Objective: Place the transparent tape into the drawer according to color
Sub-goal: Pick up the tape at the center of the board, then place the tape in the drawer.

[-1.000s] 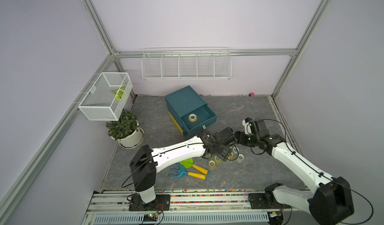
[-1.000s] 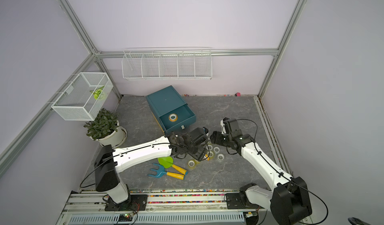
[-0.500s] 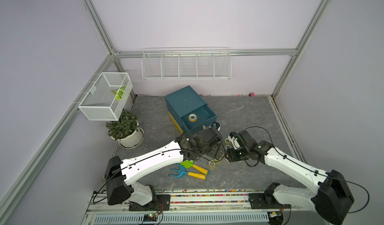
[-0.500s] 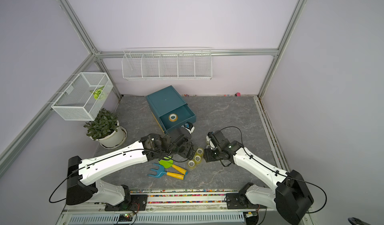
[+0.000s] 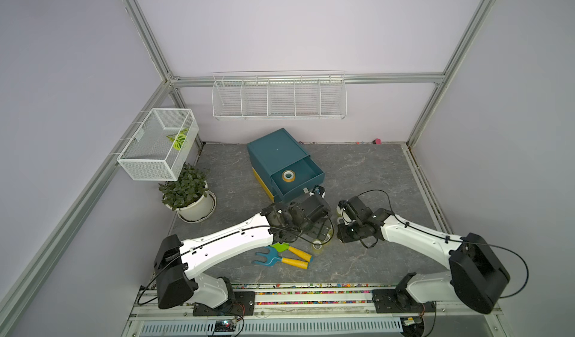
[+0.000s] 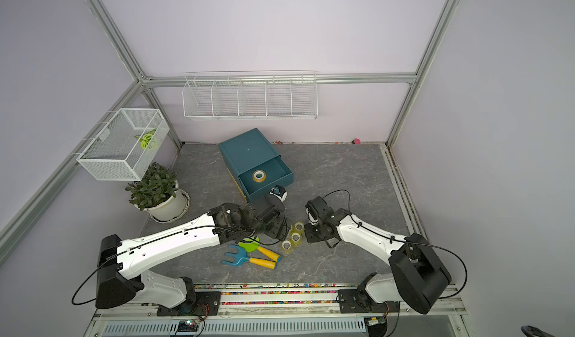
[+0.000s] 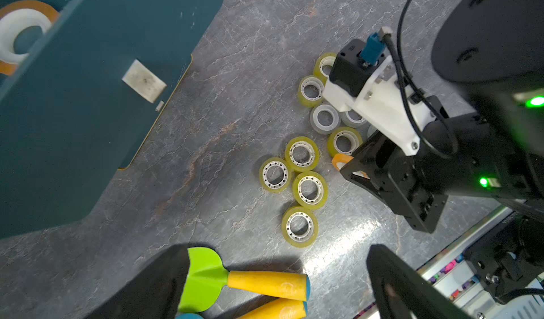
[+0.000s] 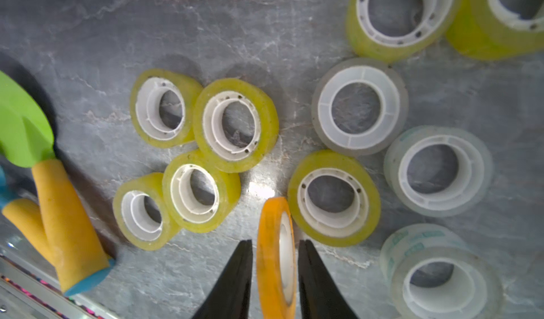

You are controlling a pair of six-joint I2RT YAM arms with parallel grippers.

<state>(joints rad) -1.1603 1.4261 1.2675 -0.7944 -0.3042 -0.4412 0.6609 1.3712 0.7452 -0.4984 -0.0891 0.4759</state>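
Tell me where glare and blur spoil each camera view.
Right wrist view: a white glare spot on the floor beside the orange tape roll; the clear roll at the edge looks soft. Left wrist view: a broad sheen on the floor, and a green light blooms. Both top views: even light, faint shadows.

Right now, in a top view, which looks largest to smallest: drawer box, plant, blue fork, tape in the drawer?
1. drawer box
2. plant, pot included
3. fork, long but thin
4. tape in the drawer
No two look alike in size.
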